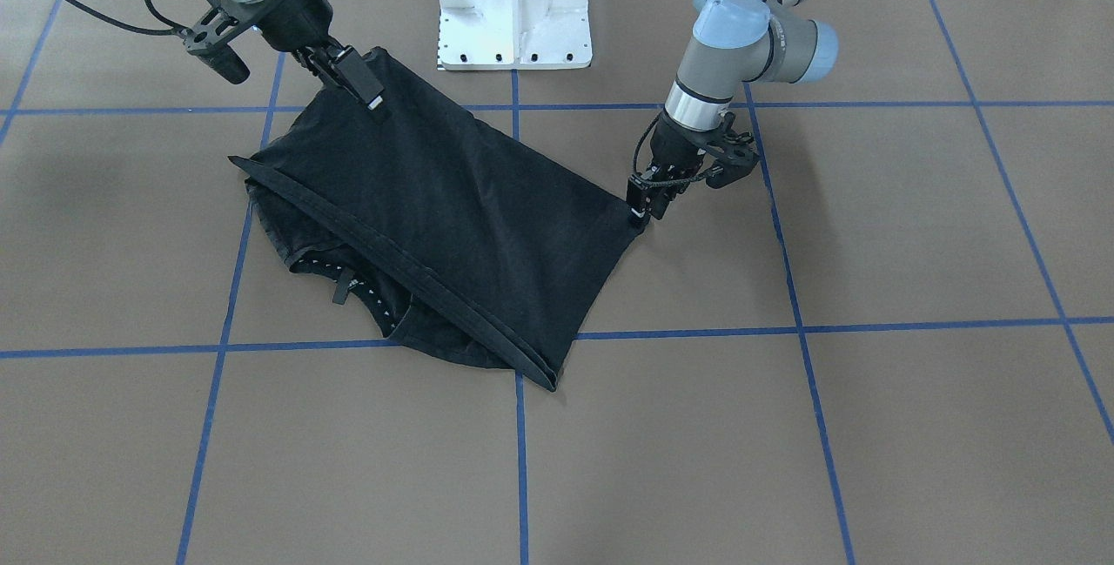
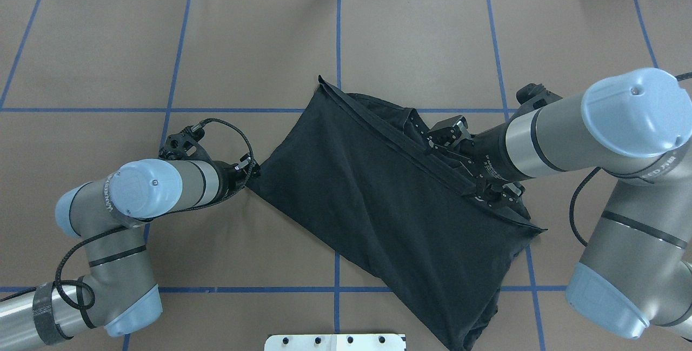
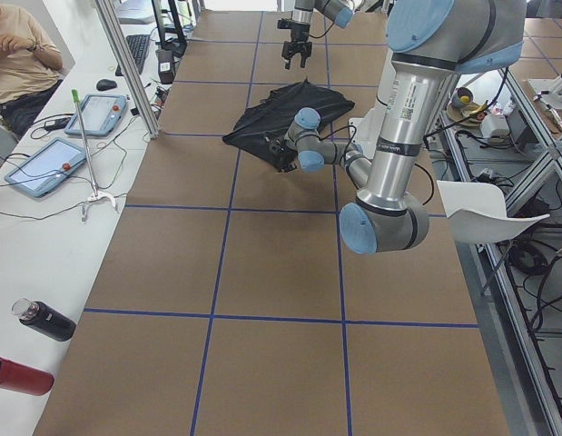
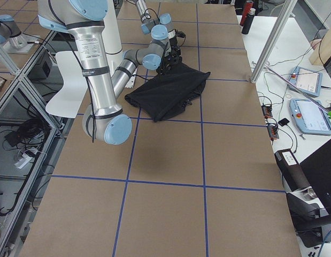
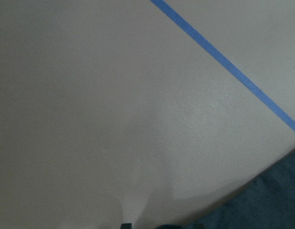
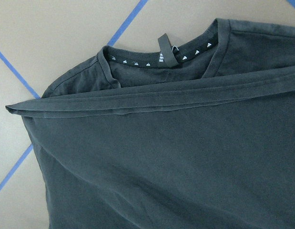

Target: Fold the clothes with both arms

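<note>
The black T-shirt (image 1: 452, 208) lies partly folded on the brown table, its hem drawn over the body as a diagonal edge. The collar with small white marks (image 6: 161, 52) shows beyond that edge. My left gripper (image 1: 641, 210) is closing on one corner of the shirt, low at the table; it also shows in the overhead view (image 2: 253, 170). My right gripper (image 1: 365, 86) is open above the shirt and holds nothing; it also shows in the overhead view (image 2: 489, 194). No graphic shows.
The white pedestal base (image 1: 513, 8) stands just behind the shirt. Blue tape lines (image 1: 520, 460) divide the table into squares. In the left side view, tablets (image 3: 44, 163) and bottles (image 3: 44, 320) lie on the white side bench, where a person sits.
</note>
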Available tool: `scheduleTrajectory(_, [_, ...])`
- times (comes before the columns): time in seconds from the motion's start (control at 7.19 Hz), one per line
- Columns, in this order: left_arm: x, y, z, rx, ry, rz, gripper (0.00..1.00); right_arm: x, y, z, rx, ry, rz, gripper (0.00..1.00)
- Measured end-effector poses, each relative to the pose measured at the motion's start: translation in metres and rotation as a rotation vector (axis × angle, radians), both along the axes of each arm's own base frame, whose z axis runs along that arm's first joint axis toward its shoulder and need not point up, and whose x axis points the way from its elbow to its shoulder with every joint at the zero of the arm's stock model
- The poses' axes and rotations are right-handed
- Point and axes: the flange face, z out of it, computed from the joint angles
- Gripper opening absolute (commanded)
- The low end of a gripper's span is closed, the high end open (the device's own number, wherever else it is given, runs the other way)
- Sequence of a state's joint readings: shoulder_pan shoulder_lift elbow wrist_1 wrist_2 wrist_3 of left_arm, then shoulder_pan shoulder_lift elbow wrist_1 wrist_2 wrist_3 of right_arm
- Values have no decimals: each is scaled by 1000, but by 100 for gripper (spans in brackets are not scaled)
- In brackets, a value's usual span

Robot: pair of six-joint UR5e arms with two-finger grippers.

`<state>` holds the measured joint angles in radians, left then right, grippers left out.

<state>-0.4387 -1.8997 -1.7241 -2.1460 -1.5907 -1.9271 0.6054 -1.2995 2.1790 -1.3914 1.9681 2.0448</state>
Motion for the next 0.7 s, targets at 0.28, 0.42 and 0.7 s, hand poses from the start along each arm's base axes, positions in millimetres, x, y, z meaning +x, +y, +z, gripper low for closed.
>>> scheduleTrajectory(0.28, [1, 1, 0, -2, 0, 1, 0, 1, -1, -1, 1, -2, 3, 100])
scheduleTrajectory(0.42, [0, 1, 1, -4, -1, 0, 0, 2, -1, -1, 1, -3, 3, 100])
scheduleTrajectory(0.7, [0, 2, 4, -5, -4, 0, 0, 2, -2, -2, 2, -3, 4, 100])
